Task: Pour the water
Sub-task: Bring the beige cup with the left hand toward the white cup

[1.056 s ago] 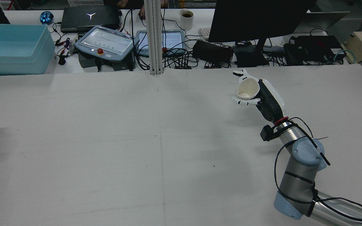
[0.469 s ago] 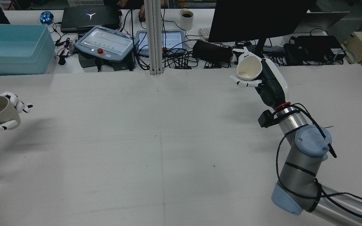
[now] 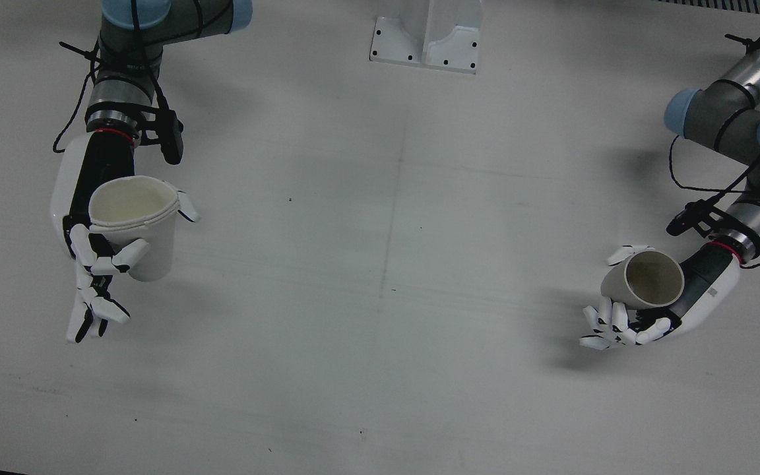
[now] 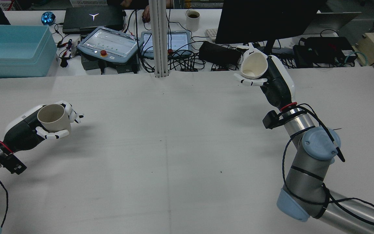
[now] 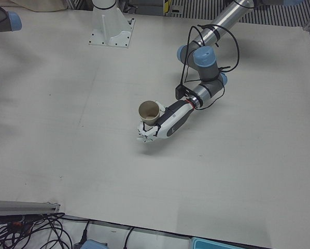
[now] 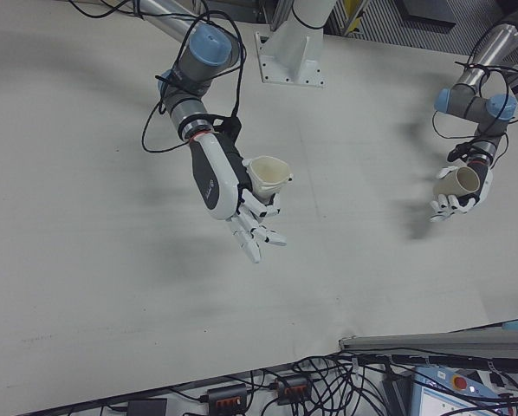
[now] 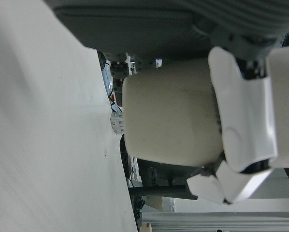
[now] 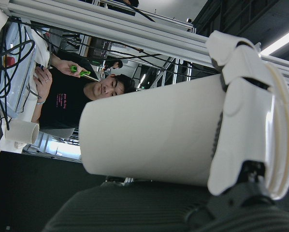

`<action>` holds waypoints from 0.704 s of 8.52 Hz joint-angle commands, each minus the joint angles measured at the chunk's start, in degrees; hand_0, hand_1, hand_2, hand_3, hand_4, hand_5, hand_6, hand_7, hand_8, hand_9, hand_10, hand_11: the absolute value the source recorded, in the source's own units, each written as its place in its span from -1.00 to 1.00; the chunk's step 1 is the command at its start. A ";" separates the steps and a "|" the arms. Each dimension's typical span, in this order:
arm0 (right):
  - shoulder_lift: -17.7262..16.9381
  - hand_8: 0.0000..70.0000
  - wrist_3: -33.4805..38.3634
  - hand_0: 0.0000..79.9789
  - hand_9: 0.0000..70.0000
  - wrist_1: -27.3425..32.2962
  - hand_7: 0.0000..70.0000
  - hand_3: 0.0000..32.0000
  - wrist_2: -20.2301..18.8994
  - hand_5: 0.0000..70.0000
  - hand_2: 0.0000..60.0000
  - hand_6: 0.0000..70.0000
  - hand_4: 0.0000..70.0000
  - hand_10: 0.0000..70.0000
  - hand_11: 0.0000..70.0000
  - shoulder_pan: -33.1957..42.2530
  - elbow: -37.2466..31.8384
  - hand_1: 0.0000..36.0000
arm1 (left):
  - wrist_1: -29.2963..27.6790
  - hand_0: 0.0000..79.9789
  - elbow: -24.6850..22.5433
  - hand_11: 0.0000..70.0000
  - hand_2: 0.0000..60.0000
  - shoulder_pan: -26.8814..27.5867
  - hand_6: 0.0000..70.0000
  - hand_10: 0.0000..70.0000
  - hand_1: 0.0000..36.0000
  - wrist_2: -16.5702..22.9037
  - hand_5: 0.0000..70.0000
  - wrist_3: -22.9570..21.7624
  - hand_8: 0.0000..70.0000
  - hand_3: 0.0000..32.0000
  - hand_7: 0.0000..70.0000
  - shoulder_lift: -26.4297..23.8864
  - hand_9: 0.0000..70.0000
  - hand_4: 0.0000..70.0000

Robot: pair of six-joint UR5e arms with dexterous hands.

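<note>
My right hand is shut on a white cup and holds it high above the table's far right, tilted with its mouth toward the rear camera. Both show in the front view, hand and cup, and in the right-front view the cup shows again. My left hand is shut on a beige cup, near upright, above the table's left side. The beige cup also shows in the front view and the left-front view. The cups are far apart.
Behind the table's far edge stand a blue bin, a teach pendant, a vertical post, a dark monitor and tangled cables. The white table lies between the hands.
My left hand came in from the left edge with the beige cup and moved right. My right hand lifted the white cup higher and nearer to the rear camera.
</note>
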 commanded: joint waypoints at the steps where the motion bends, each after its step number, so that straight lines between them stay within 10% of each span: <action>1: 2.06 -0.95 -1.12 0.47 -0.85 -0.01 -0.19 -1.00 0.13 1.00 -0.15 -0.60 -0.29 -0.87 -0.75 0.00 -0.04 0.48 | 3.59 0.43 -0.17 -0.35 1.00 4.50 0.48 -0.62 1.00 -0.07 1.00 1.31 -0.06 -1.00 0.83 -6.15 0.27 -0.22; 6: 6.46 -0.94 -7.63 0.46 -0.83 0.43 -0.12 -1.00 5.29 1.00 -0.14 -0.56 -0.23 -0.86 -0.74 -4.64 -0.04 0.45 | 8.60 0.46 -0.61 -0.36 1.00 8.64 0.48 -0.62 1.00 -0.24 1.00 3.51 -0.06 -1.00 0.84 -14.43 0.27 -0.21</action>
